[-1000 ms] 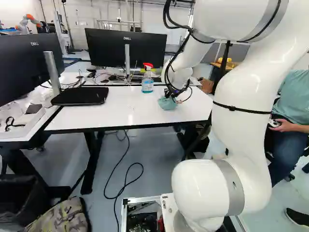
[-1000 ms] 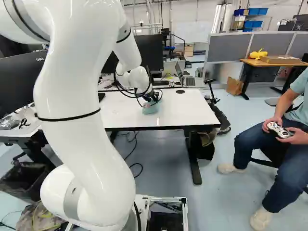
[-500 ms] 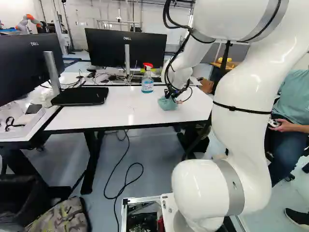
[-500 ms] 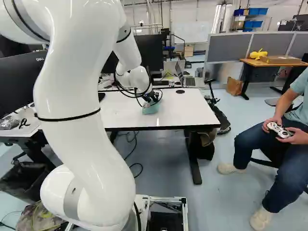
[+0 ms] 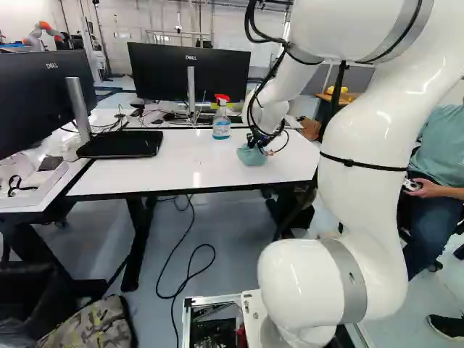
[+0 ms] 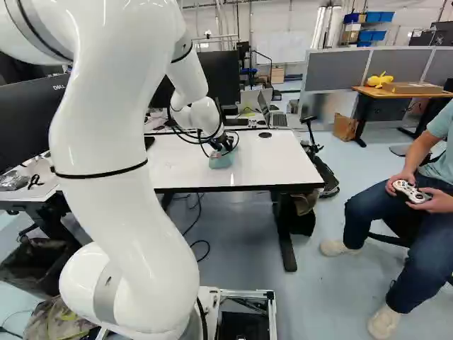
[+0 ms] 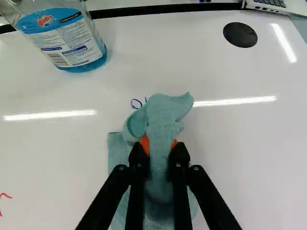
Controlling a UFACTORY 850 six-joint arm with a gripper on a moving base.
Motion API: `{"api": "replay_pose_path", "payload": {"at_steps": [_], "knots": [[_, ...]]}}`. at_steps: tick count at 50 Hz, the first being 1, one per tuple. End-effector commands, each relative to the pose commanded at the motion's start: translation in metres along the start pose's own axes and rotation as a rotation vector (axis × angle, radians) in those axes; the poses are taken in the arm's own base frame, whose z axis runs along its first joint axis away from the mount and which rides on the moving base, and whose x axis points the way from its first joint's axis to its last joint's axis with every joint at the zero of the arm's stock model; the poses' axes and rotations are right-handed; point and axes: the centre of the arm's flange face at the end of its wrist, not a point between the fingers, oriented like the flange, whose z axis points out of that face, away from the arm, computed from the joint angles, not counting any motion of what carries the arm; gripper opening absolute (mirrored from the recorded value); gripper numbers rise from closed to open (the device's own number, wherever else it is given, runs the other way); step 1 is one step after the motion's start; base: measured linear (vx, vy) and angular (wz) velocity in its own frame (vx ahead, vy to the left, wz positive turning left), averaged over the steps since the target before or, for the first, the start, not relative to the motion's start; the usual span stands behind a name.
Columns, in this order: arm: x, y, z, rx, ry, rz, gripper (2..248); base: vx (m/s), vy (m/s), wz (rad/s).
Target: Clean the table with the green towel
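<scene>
Though gripped, towel (image 7: 165,115) apparently on table (image 7: 62,158)

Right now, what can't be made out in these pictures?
- Wrist view: the tabletop under the green towel, covered by it.
- Wrist view: inner faces of the pincer's orange pads, behind towel folds.
- Wrist view: the red mark's full shape, cut off by the edge.
- Right base view: the spray bottle, apparently behind the arm.

The towel (image 7: 164,120) is teal, the bag (image 5: 90,328) seemingly camouflage-patterned.
</scene>
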Motion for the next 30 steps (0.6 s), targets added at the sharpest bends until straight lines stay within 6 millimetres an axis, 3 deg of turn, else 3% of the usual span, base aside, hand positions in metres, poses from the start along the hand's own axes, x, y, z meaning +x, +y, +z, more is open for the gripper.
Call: {"api": "replay_pose_path", "payload": {"at_steps": [19,30], "knots": [[0.015,0.019,0.013,-0.021,0.010,0.027,57,0.000,0.000,0.000],[0.030,0.019,0.026,-0.020,0.021,0.025,57,0.000,0.000,0.000]]}}
